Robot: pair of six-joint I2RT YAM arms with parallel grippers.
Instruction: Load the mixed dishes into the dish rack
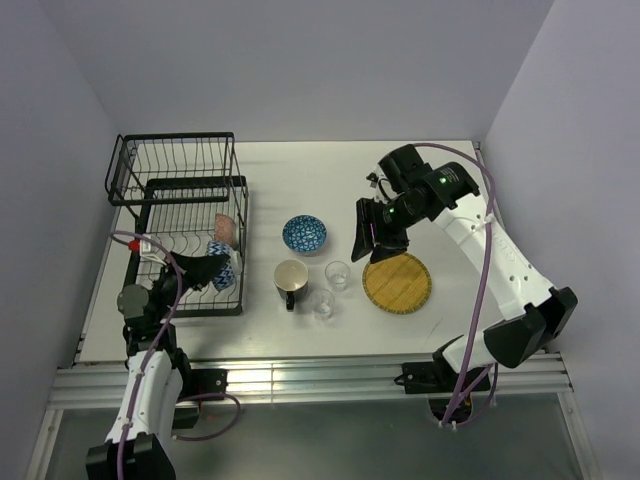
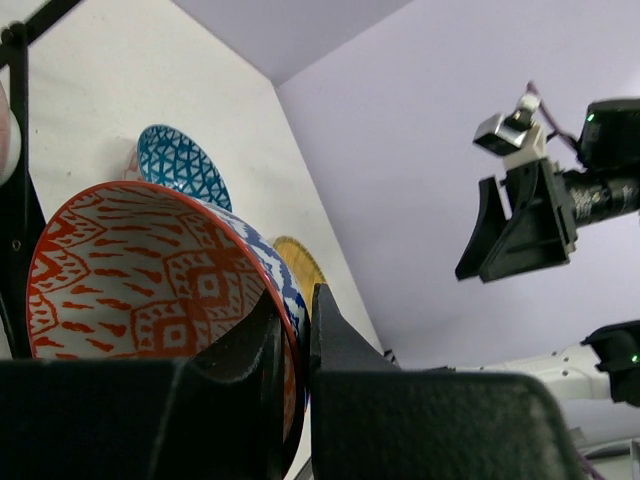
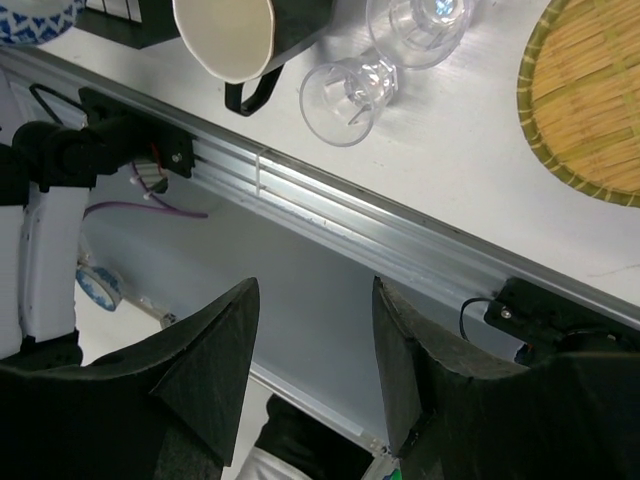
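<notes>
My left gripper [image 2: 297, 300] is pinched tight on the rim of the orange-red bowl [image 2: 150, 280], one finger inside and one outside, high above the dish rack's lower tier. My right gripper [image 3: 315, 290] hangs wide and empty above the table [image 1: 330, 180]. The yellow plate [image 1: 397, 283] lies near it. The mug [image 1: 290, 278], glasses [image 1: 338, 272] and blue bowl [image 1: 304, 234] sit between my two grippers.

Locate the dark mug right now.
Top view: the mug sits on the table just right of the dish rack, below the blue bowl in frame, left of both glasses.
</notes>
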